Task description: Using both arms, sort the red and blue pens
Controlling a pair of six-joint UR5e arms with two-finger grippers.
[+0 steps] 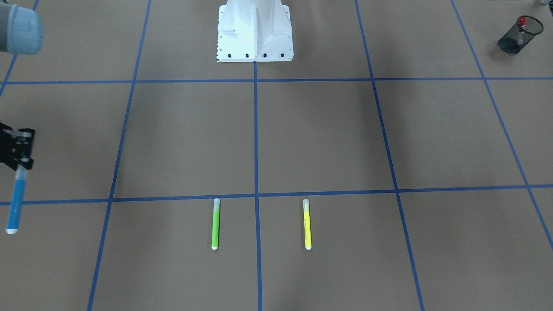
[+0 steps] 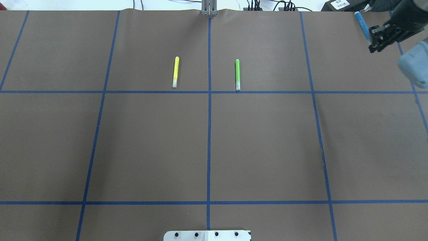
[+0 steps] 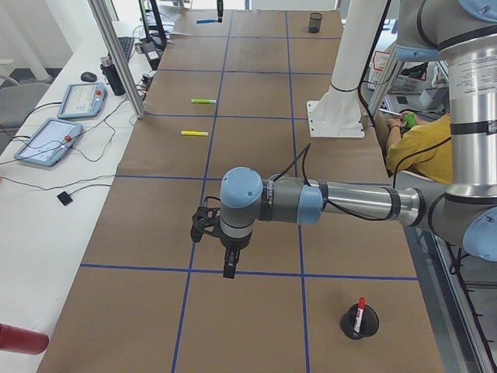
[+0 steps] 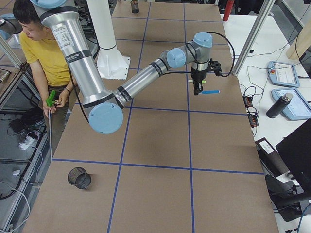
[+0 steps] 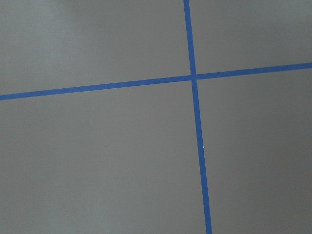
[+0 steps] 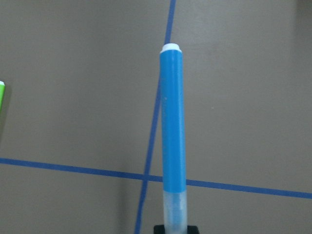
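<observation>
Far left of the front-facing view: the right gripper (image 1: 20, 166) is pinching the blue highlighter (image 1: 16, 203) by its clear cap, and the white end points down-frame, away from the jaws. The wrist camera shows faint print along that blue barrel, too faint to read. Moving right, in the lower middle, the green highlighter (image 1: 215, 223) and the yellow highlighter (image 1: 307, 224) lie flat on the brown table (image 1: 324, 138), parallel, one on each side of the centre tape line (image 1: 256, 129). The yellow one carries small lettering, also unreadable. In the upper right corner, the red marker (image 1: 521, 26) stands cap-up inside the black mesh cup (image 1: 530, 31). In the left side view, the left gripper (image 3: 230, 268) hangs well away from the cup, up and to the left of it in frame. I can't tell how its jaws stand.
</observation>
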